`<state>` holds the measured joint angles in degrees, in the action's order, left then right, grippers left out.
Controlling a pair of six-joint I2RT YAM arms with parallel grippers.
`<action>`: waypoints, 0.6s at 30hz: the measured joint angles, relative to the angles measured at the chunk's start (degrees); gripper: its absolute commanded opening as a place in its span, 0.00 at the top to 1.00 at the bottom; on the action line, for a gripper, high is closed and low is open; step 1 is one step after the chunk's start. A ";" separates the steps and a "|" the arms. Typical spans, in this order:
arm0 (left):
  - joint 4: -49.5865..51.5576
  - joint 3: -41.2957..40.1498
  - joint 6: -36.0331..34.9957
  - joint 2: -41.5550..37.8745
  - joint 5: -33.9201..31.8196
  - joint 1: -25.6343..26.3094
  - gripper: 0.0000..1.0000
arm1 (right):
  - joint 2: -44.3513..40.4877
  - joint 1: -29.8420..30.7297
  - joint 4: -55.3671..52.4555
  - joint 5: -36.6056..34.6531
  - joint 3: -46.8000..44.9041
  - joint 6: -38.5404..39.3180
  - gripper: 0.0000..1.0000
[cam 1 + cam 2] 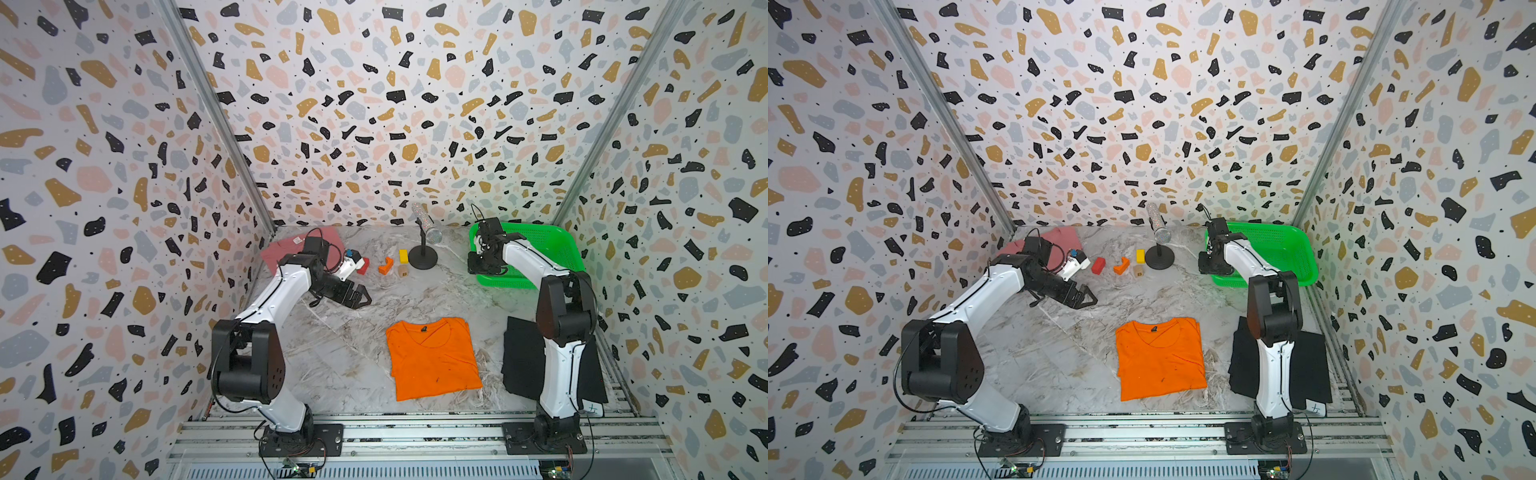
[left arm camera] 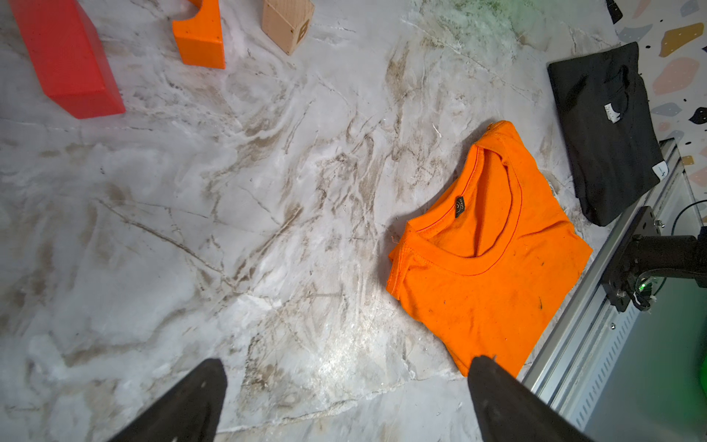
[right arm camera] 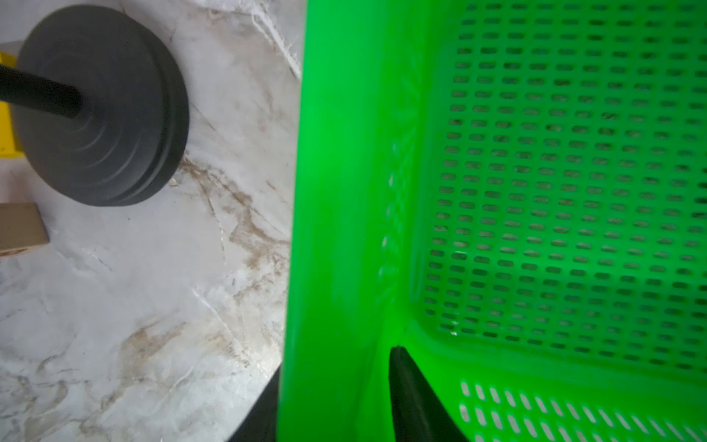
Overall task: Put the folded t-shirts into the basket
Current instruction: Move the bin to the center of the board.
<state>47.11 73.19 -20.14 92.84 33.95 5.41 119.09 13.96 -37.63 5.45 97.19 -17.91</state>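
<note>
Marbled counter [image 1: 332,365] carries everything. Right end effector [image 3: 336,363] sits astride the wall of the green basket [image 3: 344,191] at the corner toward the middle. One finger is inside and one outside, both close against the plastic; whether the pinch is firm I cannot tell. Just beside that wall stands the microphone stand [image 3: 99,107], with toy blocks [image 1: 385,266] past it. Left end effector [image 2: 344,398] hangs spread wide and empty above bare counter, the orange t-shirt [image 2: 486,260] near it. The black t-shirt [image 1: 521,361] lies just beside the orange one, partly behind the right arm. The pink t-shirt [image 1: 284,249] lies at the far left corner, well apart from the basket. No shirt is in the basket.

My guess is that the basket is to be pulled nearer the shirts. Held by one thin wall, it could tip or slip free, its weight hanging off one side. A swing toward the middle could knock the stand over. A drag toward the near edge could ride over the black shirt and rumple its folds.
</note>
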 measured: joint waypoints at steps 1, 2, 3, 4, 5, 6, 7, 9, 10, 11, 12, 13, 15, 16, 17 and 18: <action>0.00 -0.04 0.02 0.00 0.00 0.00 0.00 | -1.03 0.28 0.28 0.61 -1.20 -0.87 0.61; 0.02 -0.07 0.04 0.00 0.00 0.00 0.00 | -1.92 0.59 0.44 1.05 -2.19 -1.60 0.61; 0.02 -0.07 0.09 0.00 0.00 0.00 0.00 | -2.71 1.01 0.55 1.51 -2.97 -2.34 0.61; 0.02 -0.07 0.13 0.00 -0.02 0.00 0.00 | -3.39 1.57 0.59 2.08 -3.56 -3.06 0.61; 0.02 -0.07 0.20 0.00 -0.02 0.00 0.00 | -3.78 2.19 0.63 2.56 -3.82 -3.78 0.61; 0.02 -0.07 0.22 0.00 -0.04 0.00 0.00 | -4.11 2.84 0.81 3.06 -3.98 -4.28 0.61; 0.02 -0.07 0.24 0.00 -0.11 0.00 0.00 | -4.35 3.54 0.96 3.52 -4.07 -4.83 0.61; 0.02 -0.07 0.26 0.00 -0.17 0.00 0.00 | -4.63 5.01 1.27 4.46 -4.09 -5.68 0.61; 0.02 -0.07 0.28 0.00 -0.20 0.00 0.00 | -4.63 5.75 1.51 4.90 -4.09 -6.12 0.61; 0.02 -0.07 0.28 0.00 -0.20 0.00 0.00 | -4.63 6.38 1.81 5.44 -4.15 -6.49 0.61; 0.02 -0.07 0.28 0.00 -0.20 0.02 0.00 | -4.63 6.97 2.14 5.95 -4.26 -6.93 0.61; 0.02 -0.07 0.33 0.00 -0.20 0.00 0.00 | -4.63 7.65 2.62 6.49 -4.46 -7.50 0.61; 0.02 -0.07 0.44 0.00 -0.20 0.00 0.00 | -4.63 8.76 3.43 7.65 -4.72 -8.50 0.61; 0.02 -0.07 0.46 0.00 -0.20 0.00 0.00 | -4.63 9.31 3.93 8.24 -4.83 -8.98 0.62; 0.02 -0.07 0.52 0.00 -0.28 0.00 0.00 | -4.63 9.86 4.33 8.76 -4.90 -9.38 0.62; 0.02 -0.07 0.68 0.00 -0.46 0.00 0.00 | -4.63 10.47 4.83 9.38 -4.92 -9.86 0.62</action>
<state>47.13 73.12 -19.46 92.84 33.50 5.41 114.45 24.43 -32.80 14.83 92.27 -27.77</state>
